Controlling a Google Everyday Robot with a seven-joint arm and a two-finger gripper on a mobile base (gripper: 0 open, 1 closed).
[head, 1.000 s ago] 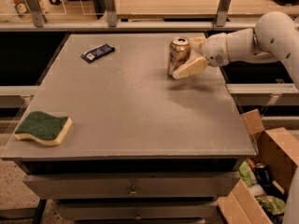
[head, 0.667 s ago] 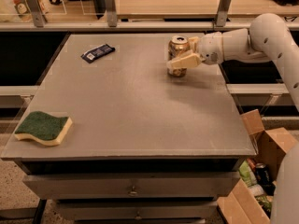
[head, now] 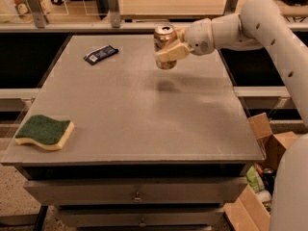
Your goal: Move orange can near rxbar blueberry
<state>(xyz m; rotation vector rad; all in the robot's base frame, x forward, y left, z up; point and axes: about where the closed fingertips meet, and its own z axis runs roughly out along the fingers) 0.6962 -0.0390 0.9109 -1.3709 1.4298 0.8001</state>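
Note:
The orange can (head: 164, 46) is a golden-orange drink can with a silver top, held upright in the air above the grey table (head: 144, 129), with its shadow on the surface below. My gripper (head: 172, 46) reaches in from the right and is shut on the can. The rxbar blueberry (head: 100, 54) is a flat dark navy wrapper with a white patch, lying at the table's far left, well to the left of the can.
A green and yellow sponge (head: 44, 132) lies at the table's front left corner. Cardboard boxes (head: 262, 177) stand on the floor at the right. A counter with posts (head: 113, 6) runs behind the table.
My gripper has lifted the can off the table and carried it left, toward the blue bar. The sponge and bar have not moved.

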